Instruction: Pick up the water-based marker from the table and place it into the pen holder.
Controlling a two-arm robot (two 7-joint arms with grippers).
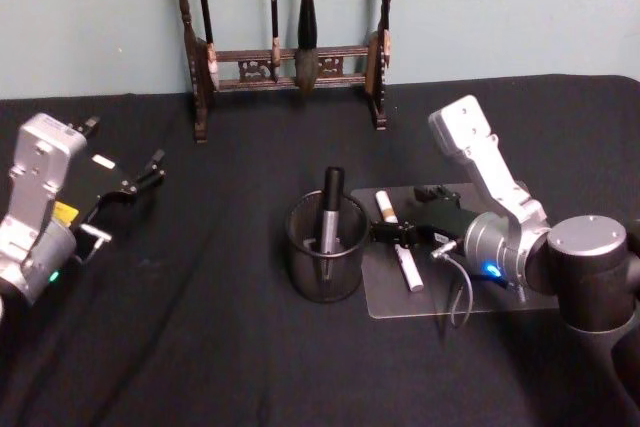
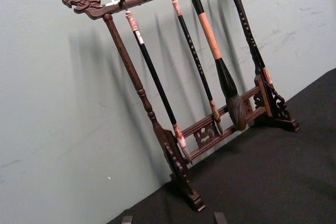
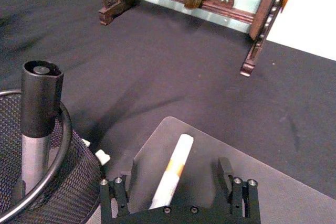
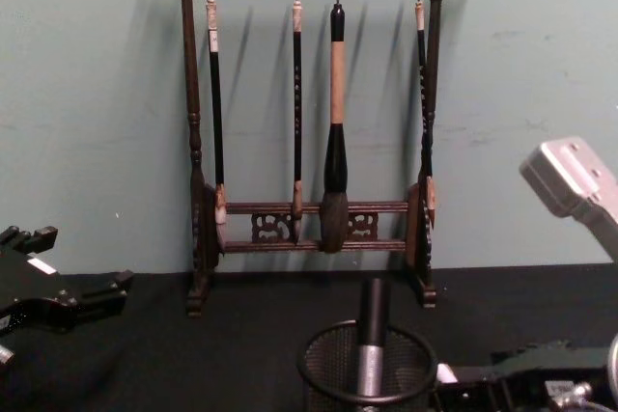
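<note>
The step in hand seems to be the reach for the grasp. The right end effector [image 1: 384, 232] hangs low and released, its jaws on either side of the water-based marker [image 3: 172, 169]. The marker lies on a clear mat [image 1: 480, 297] beside the pen holder [image 1: 300, 272]. Next, the end effector probably must descend, clench and lift. The left end effector [image 1: 148, 171] waits released over the left of the tabletop [image 1: 200, 337].

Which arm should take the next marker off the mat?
Right. The right gripper hangs open, low over the mat, with a white marker between its fingers, beside the holder. The left gripper sits far off to the left.
</note>
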